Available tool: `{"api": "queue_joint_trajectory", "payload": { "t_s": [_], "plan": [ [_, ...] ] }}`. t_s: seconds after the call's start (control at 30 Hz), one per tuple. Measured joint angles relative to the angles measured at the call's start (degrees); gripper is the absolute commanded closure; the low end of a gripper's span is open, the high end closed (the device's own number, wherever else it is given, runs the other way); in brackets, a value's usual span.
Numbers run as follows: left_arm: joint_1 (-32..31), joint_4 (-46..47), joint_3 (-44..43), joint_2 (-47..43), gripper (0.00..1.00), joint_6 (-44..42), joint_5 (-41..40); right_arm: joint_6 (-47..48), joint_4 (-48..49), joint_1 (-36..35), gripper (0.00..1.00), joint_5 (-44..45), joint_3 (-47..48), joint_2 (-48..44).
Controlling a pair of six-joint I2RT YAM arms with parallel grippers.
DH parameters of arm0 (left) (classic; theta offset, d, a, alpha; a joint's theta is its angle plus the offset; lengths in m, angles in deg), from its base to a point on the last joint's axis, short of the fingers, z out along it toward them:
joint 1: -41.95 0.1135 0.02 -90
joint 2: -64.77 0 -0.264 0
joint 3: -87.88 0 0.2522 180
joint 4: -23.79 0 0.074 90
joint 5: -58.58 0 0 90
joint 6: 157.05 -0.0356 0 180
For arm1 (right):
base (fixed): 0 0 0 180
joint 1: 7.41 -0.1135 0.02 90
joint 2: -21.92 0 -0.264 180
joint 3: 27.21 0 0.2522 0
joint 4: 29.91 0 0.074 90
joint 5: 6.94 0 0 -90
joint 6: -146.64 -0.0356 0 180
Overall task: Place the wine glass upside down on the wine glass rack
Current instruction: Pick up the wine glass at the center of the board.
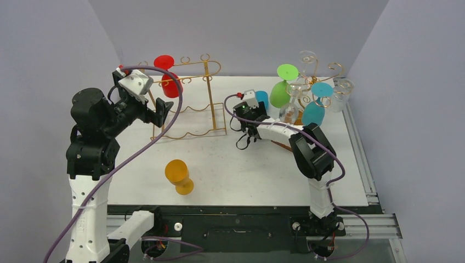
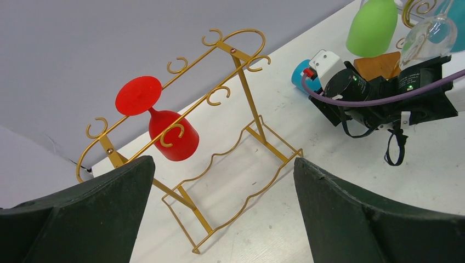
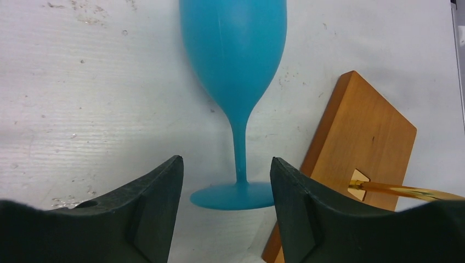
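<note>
Step in hand: the reach for pickup. We note the right claw (image 3: 226, 163) spread and empty, straddling the stem and foot of the turquoise plastic wine glass (image 3: 233, 60). We judge the glass lies on the white counter (image 3: 82, 82), just beside the wooden rack base (image 3: 362, 137) at 3 o'clock. In the wrist view its long axis runs 12 to 6, bowl at 12, foot at 6. Next we need to close on the stem, lift and invert. The left claw (image 2: 222, 162) is wide open and holds nothing.
</note>
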Motion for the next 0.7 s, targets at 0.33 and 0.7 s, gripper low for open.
{"api": "queue_joint_trajectory", "payload": {
  "t_s": [0.33, 0.7],
  "plan": [
    [0.00, 0.00, 0.55, -1.22, 0.04, -0.57, 0.46, 0.09, 1.01, 1.33, 0.57, 0.35, -1.05, 0.00],
    [0.00, 0.07, 1.62, -1.70, 0.04, -1.09, 0.50, -0.55, 4.44, 0.85, 0.75, -2.54, -4.11, -0.39]
  ]
}}
